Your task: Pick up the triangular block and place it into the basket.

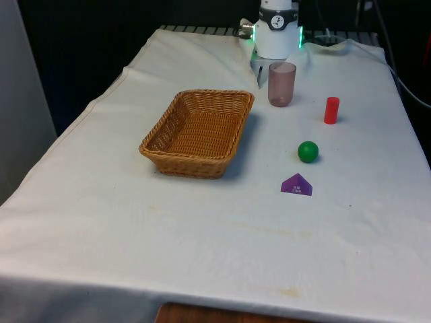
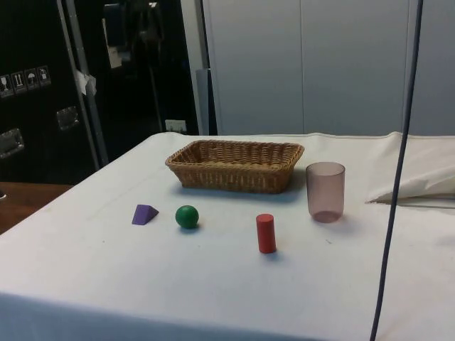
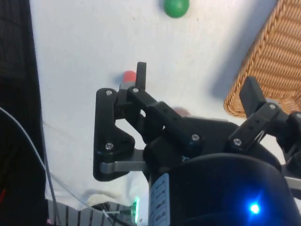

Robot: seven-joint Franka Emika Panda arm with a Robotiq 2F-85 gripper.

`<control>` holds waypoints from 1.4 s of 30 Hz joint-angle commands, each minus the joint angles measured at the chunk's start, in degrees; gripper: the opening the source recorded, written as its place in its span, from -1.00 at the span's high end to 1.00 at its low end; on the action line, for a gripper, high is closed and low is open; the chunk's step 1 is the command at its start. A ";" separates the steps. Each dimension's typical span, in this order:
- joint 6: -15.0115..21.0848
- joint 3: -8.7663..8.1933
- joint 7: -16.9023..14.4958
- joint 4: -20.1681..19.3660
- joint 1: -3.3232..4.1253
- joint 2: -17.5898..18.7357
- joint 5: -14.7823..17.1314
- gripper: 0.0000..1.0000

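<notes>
The purple triangular block (image 1: 297,184) lies flat on the white tabletop (image 1: 202,229), untouched, so I judge I am at the very start: the reach toward it has not begun. My fingers (image 3: 196,90) are spread wide with nothing between them, and they hang high above the cloth near the far end of the table, well apart from the block. Looking past my fingertips in the wrist view, I see the top of a red cylinder (image 3: 128,76) beyond one finger, a green ball (image 3: 176,7) further out, and the woven corner of the wicker basket (image 3: 273,66) beside the other finger.

In the front view, the block sits toward the front view's right, just beside the green ball (image 1: 308,151), which lies between it and the red cylinder (image 1: 330,110). A translucent pinkish cup (image 1: 281,84) stands upright further back. The basket (image 1: 199,131) sits to the front view's left of all these, holding nothing.

My next move, as I judge it, calls for travelling out over the ball to the block, lowering with my fingers apart and straddling its sloped sides without nudging the ball.
</notes>
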 commanded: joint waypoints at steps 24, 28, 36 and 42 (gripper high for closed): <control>7.28 4.07 0.86 5.16 0.23 9.45 -1.15 -1.00; 8.48 3.95 -0.52 4.53 0.11 10.08 -1.03 -1.00; 11.97 3.44 -4.76 2.12 -0.74 11.46 -0.80 -1.00; 13.64 3.09 -7.51 1.20 -1.26 12.38 -0.74 -1.00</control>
